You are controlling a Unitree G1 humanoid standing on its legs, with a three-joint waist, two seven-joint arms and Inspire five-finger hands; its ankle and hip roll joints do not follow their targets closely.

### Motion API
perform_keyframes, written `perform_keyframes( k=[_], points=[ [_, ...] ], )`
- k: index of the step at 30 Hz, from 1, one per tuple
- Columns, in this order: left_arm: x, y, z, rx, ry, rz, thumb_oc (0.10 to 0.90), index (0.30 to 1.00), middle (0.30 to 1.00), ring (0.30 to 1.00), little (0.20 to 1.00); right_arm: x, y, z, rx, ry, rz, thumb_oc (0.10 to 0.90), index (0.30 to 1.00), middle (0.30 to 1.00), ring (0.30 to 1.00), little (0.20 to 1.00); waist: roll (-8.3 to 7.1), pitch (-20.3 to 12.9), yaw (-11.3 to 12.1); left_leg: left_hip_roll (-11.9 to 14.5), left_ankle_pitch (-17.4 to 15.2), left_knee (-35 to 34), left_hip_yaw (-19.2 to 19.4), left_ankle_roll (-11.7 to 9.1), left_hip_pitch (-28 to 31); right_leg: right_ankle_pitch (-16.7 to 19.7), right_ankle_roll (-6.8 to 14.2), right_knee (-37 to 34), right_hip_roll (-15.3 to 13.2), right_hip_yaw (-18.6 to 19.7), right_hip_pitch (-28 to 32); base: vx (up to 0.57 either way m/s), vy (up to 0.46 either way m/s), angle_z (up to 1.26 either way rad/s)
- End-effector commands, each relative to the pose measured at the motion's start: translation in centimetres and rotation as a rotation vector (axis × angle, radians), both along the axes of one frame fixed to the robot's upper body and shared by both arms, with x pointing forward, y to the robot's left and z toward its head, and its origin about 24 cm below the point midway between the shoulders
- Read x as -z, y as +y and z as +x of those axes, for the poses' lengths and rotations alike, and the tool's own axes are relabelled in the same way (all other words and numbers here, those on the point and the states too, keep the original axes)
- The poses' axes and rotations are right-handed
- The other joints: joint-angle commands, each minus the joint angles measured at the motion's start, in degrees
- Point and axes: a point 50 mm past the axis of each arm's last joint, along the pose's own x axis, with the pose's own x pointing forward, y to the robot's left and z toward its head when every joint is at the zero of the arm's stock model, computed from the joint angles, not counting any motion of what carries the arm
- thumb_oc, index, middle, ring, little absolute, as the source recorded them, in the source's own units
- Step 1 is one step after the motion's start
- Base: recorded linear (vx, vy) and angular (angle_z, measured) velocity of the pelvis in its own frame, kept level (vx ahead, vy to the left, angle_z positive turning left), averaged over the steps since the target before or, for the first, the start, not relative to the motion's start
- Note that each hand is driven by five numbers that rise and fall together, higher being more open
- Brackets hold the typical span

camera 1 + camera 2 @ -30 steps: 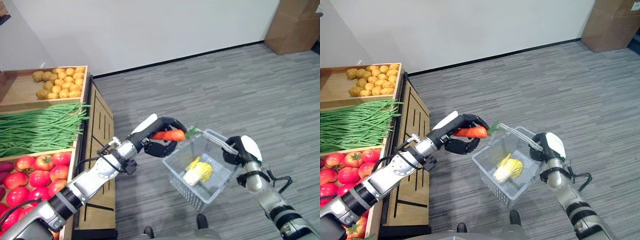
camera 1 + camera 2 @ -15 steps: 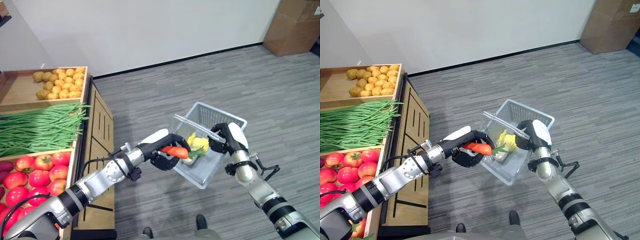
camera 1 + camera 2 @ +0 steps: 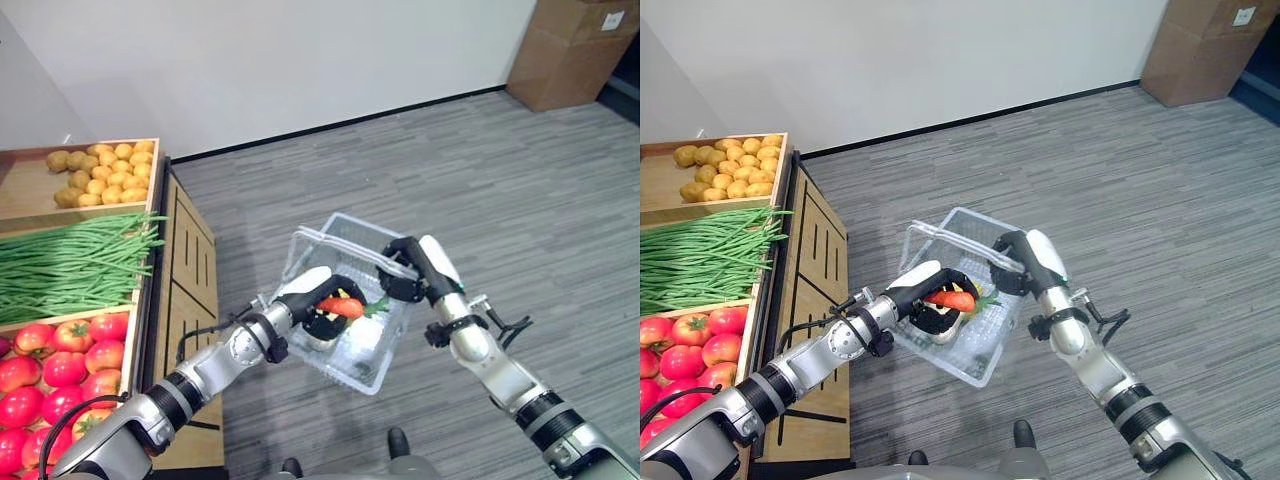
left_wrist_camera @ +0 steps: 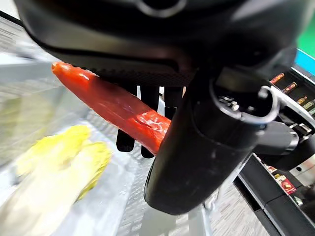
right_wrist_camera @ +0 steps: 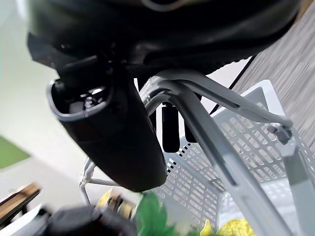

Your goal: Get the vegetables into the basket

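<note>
Two robot hands meet at the basket (image 3: 352,365), held above the floor. Left robot hand (image 3: 322,302) reaches inside the basket, fingers curled round the carrot (image 3: 341,307); a cabbage (image 4: 54,172) lies under it on the basket bottom. Right robot hand (image 3: 405,272) grips the basket handle (image 5: 216,147). Left, on the stall: tomatoes (image 3: 55,360), green beans (image 3: 70,265), potatoes (image 3: 95,178) farthest.

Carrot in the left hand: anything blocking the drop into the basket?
Nothing visible. The left hand holds the carrot already inside the rim of the basket, which the right hand holds by its handle. Only the yellow cabbage lies below.
</note>
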Motion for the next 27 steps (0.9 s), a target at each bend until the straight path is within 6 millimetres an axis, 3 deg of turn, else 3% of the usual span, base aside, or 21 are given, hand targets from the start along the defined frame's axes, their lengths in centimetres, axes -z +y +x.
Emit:
perform_keyframes(
  k=[1, 5, 6, 7, 10, 18, 21, 22, 27],
  points=[
    [-2.5, 0.8, 3.1, -0.071, -0.175, 0.015, 0.400, 0.300, 0.300, 0.300, 0.300, -9.7, 5.3, 0.5, -0.280, -0.413, 0.320, 0.400, 0.300, 0.300, 0.300, 0.300, -2.75, -5.72, -0.37, -0.12, -1.30, 0.10, -0.51, 0.32, -1.32, -2.30, 2.42, -0.06, -0.84, -3.12, 1.66, 0.00, 0.000, 0.00],
    [-1.4, 2.2, 3.5, -0.126, -0.193, 0.126, 0.400, 0.300, 0.300, 0.300, 0.300, -10.1, 7.2, -1.1, -0.416, -0.394, 0.372, 0.400, 0.300, 0.300, 0.300, 0.300, -2.74, -5.48, -0.68, -0.04, -1.40, 0.10, 0.07, 0.28, -1.28, -2.20, 2.47, -0.06, -0.80, -2.66, 1.30, -0.01, 0.007, -0.06],
    [-0.4, 3.2, 3.5, -0.164, -0.184, 0.189, 0.447, 0.366, 0.366, 0.366, 0.366, -10.3, 7.6, -1.7, -0.453, -0.394, 0.389, 0.400, 0.300, 0.300, 0.300, 0.300, -2.77, -5.41, -0.70, 0.01, -1.39, 0.10, 0.34, 0.26, -1.28, -2.15, 2.47, -0.06, -0.74, -2.45, 1.14, -0.01, 0.005, -0.10],
    [0.6, 4.0, 3.4, -0.189, -0.173, 0.250, 0.900, 1.000, 1.000, 1.000, 1.000, -10.6, 7.9, -2.0, -0.472, -0.400, 0.400, 0.400, 0.300, 0.300, 0.300, 0.300, -2.83, -5.29, -0.72, 0.09, -1.33, 0.10, 0.53, 0.24, -1.29, -2.01, 2.50, -0.06, -0.74, -2.34, 0.94, -0.01, 0.004, -0.11],
    [1.5, 5.2, 3.5, -0.216, -0.184, 0.357, 0.900, 1.000, 1.000, 1.000, 1.000, -10.9, 8.1, -2.1, -0.486, -0.411, 0.394, 0.400, 0.300, 0.300, 0.300, 0.300, -2.90, -5.23, -0.58, 0.19, -1.31, 0.10, 0.71, 0.21, -1.25, -1.99, 2.48, -0.06, -0.71, -2.26, 0.92, -0.01, -0.001, -0.09],
    [1.9, 6.1, 3.5, -0.258, -0.204, 0.410, 0.900, 1.000, 1.000, 1.000, 1.000, -10.7, 7.3, -1.9, -0.439, -0.424, 0.373, 0.400, 0.300, 0.300, 0.300, 0.300, -2.94, -5.58, -0.26, 0.19, -1.28, 0.10, 0.42, 0.16, -1.23, -2.12, 2.36, -0.06, -0.69, -2.72, 1.29, 0.00, 0.000, 0.00],
    [1.1, 5.7, 3.7, -0.246, -0.242, 0.385, 0.900, 1.000, 1.000, 1.000, 1.000, -10.2, 6.9, -1.7, -0.404, -0.421, 0.338, 0.400, 0.300, 0.300, 0.300, 0.300, -3.00, -5.67, -0.04, 0.21, -1.25, 0.10, 0.12, 0.17, -1.15, -2.25, 2.30, -0.06, -0.69, -2.98, 1.60, 0.00, 0.000, 0.00],
    [-0.7, 3.7, 3.6, -0.181, -0.306, 0.284, 0.900, 1.000, 1.000, 1.000, 1.000, -8.8, 5.9, -1.0, -0.321, -0.380, 0.311, 0.400, 0.300, 0.300, 0.300, 0.300, -3.16, -5.91, 0.32, 0.16, -1.14, 0.10, -0.64, 0.22, -1.38, -2.40, 2.24, -0.06, -0.76, -3.59, 1.87, 0.00, 0.000, 0.00],
    [-1.5, 1.7, 2.7, -0.152, -0.289, 0.113, 0.900, 1.000, 1.000, 1.000, 1.000, -6.2, 4.6, -0.4, -0.194, -0.274, 0.362, 0.400, 0.300, 0.300, 0.300, 0.300, -3.32, -6.12, 0.64, 0.01, -0.99, 0.10, -1.42, 0.30, -1.75, -2.46, 2.18, -0.06, -1.01, -4.35, 2.19, -0.01, -0.010, 0.09]
  ],
)
